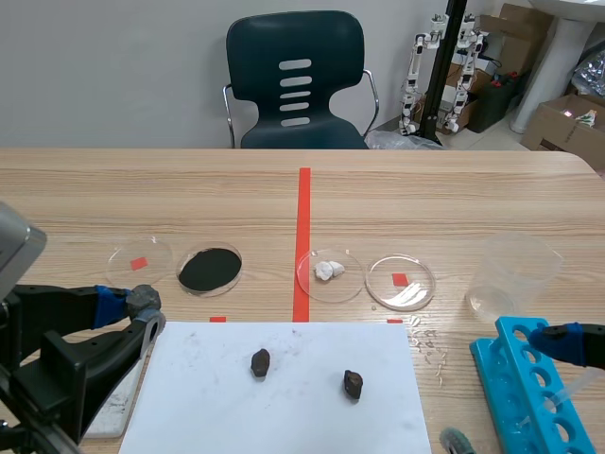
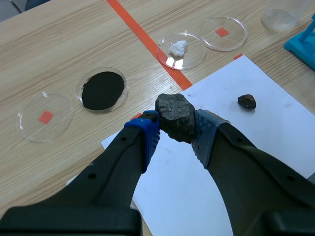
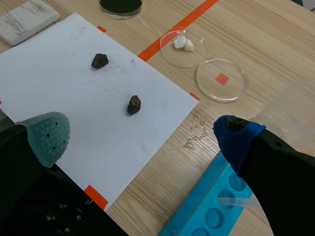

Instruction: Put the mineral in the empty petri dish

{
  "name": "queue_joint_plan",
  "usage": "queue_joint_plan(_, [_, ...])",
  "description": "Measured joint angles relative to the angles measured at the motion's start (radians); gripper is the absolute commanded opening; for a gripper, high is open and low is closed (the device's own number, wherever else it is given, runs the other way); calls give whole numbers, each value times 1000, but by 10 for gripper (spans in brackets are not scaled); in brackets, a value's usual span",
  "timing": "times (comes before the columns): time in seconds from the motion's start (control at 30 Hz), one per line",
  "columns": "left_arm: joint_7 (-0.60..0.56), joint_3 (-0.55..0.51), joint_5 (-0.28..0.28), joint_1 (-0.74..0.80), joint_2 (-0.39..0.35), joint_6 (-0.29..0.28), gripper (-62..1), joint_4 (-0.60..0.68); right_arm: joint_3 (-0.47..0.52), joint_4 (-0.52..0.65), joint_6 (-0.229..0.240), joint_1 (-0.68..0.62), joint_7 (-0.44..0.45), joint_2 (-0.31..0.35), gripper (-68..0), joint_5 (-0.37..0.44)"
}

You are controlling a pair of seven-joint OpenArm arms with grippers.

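Observation:
My left gripper (image 2: pixel 176 130) is shut on a dark, rough mineral (image 2: pixel 174 115), held above the far left corner of the white paper (image 2: pixel 256 137). In the scene view this gripper (image 1: pixel 132 305) sits low at the left. Two smaller dark minerals (image 1: pixel 260 362) (image 1: pixel 353 383) lie on the paper. An empty petri dish (image 1: pixel 139 260) with a red mark under it stands far left, and a second empty dish (image 1: pixel 401 282) right of the tape line. My right gripper (image 3: pixel 142 140) is open over the paper's right edge, holding nothing.
A dish of black powder (image 1: pixel 210 270) and a dish with white chunks (image 1: pixel 330 274) stand between the empty dishes. A clear beaker (image 1: pixel 513 274) and a blue tube rack (image 1: pixel 529 388) are at the right. A white block (image 3: pixel 27 19) lies left of the paper.

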Motion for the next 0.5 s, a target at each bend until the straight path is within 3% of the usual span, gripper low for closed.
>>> queue_joint_plan(0.37, [84, 0, -2, -36, 2, 10, -483, 0, 0, 0, 0, 0, 0, 0, -65, 0])
queue_joint_plan(0.5, [178, 2, -26, -84, 14, 9, -483, -2, 0, 0, 0, 0, 0, 0, -65, 0])
